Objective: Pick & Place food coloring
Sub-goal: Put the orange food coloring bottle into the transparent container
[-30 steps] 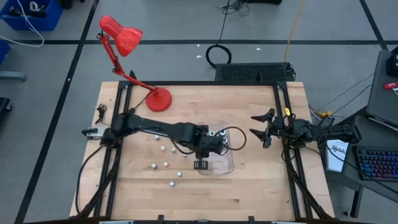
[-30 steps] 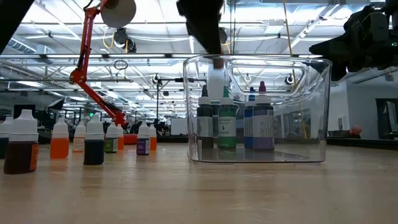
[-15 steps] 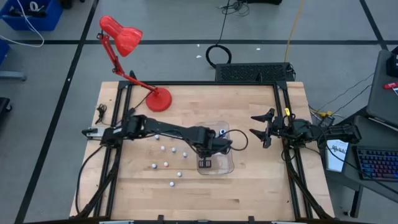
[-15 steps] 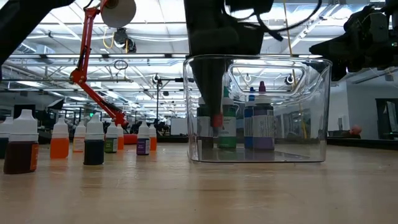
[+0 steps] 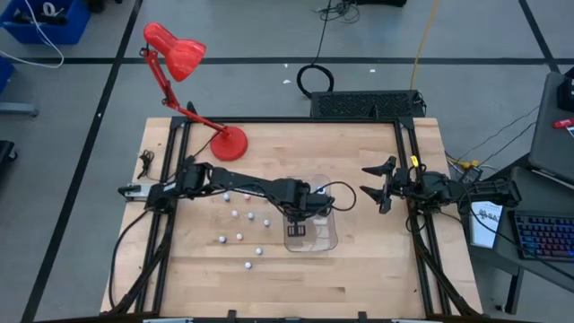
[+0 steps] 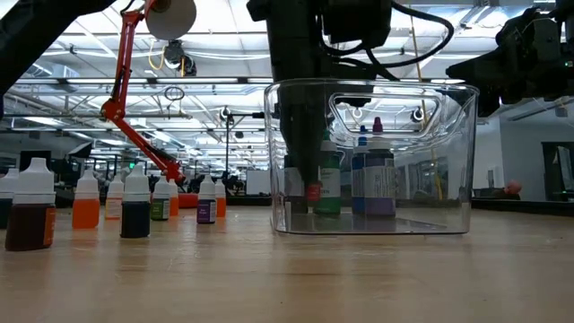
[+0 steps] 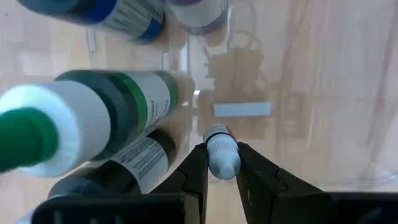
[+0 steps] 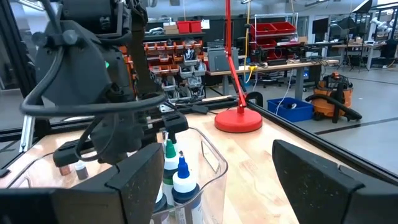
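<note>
My left gripper (image 6: 303, 175) reaches down into the clear tray (image 6: 448, 161), shut on a little food coloring bottle (image 7: 221, 155) with a white cap and red body (image 6: 313, 191). Taller food coloring bottles, green (image 6: 328, 179), blue (image 6: 362, 175) and purple (image 6: 379, 175), stand upright on the tray's floor beside it. Several more little bottles (image 6: 85, 203) stand on the table to the tray's left (image 5: 238, 236). My right gripper (image 5: 378, 186) waits open at the table's right side, pointing level toward the tray (image 8: 205, 152). My left gripper pinches the little bottle's white cap end (image 7: 222, 163) between its two fingers (image 7: 194, 171). The fingers come from above, pointing down. The bottle hangs upright below them inside the tray, red body lowest, next to the green bottle; whether it touches the floor I cannot tell.
A red desk lamp (image 5: 229, 142) stands on the table's far left, its arm reaching up and back. The tray's walls (image 5: 330, 235) surround my left gripper on all sides. Bare wood lies along the near edge (image 5: 296, 287).
My left gripper has gone down from above the tray's rim into the tray, staying shut on the little red bottle, which now hangs low beside the green bottle instead of at rim height.
</note>
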